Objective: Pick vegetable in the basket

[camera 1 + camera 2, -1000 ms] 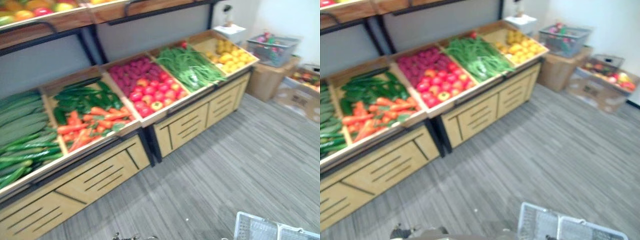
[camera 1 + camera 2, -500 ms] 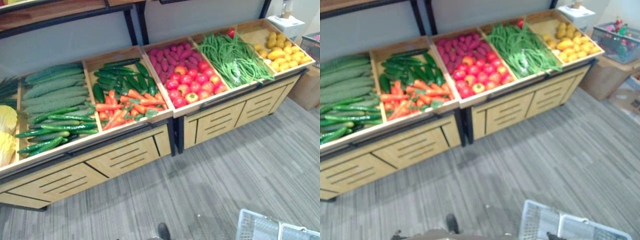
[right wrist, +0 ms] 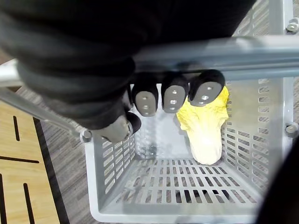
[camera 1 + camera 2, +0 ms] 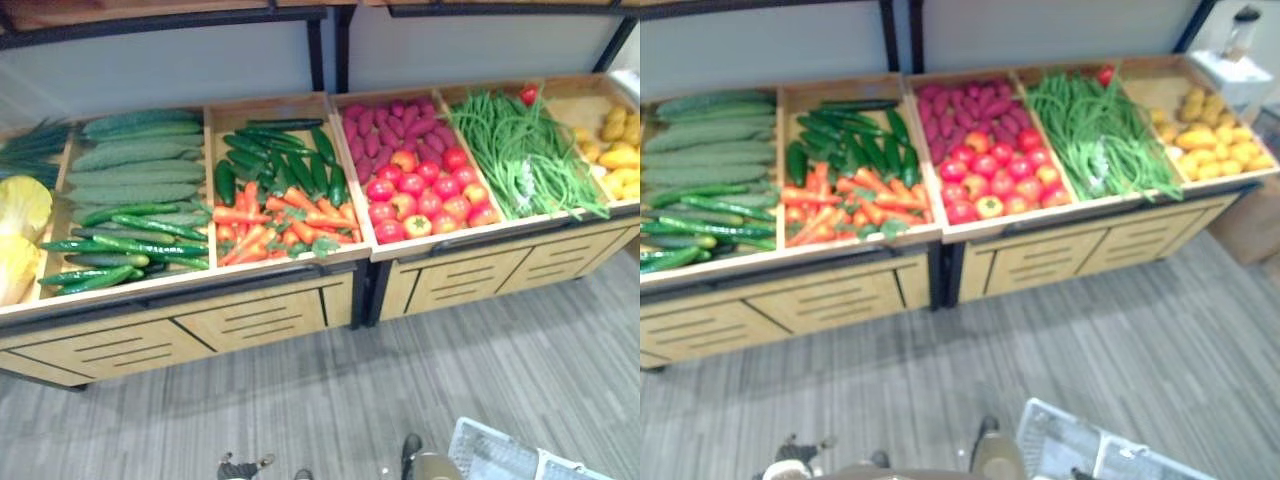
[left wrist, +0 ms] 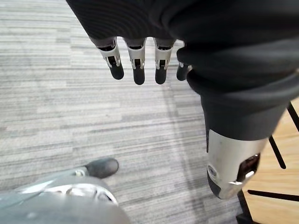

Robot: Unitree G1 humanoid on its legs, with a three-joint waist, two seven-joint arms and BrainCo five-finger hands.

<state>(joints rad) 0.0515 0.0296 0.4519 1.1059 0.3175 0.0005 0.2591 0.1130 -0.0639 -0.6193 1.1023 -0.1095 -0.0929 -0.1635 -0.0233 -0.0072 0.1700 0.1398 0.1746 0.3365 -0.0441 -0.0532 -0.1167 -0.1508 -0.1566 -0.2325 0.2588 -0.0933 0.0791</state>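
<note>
The left hand point(image 5: 138, 70) hangs above the floor point(image 5: 56, 93), fingers straight, holding nothing. On the wooden stand point(image 4: 270, 315), two yellow cabbages point(image 4: 20, 205) lie at the left end, then cucumbers point(image 4: 130, 240), carrots point(image 4: 270, 220), tomatoes point(image 4: 425, 195) and green beans point(image 4: 525, 160). The right hand point(image 3: 173, 95) curls round the handle point(image 3: 261, 49) of one grey basket point(image 3: 112, 168), which holds one cabbage point(image 3: 205, 130).

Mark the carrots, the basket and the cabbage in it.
carrots point(image 4: 272, 215): left eye view, middle of the pile.
basket point(image 3: 111, 164): right wrist view, slotted side wall.
cabbage point(image 3: 205, 139): right wrist view, its middle.
</note>
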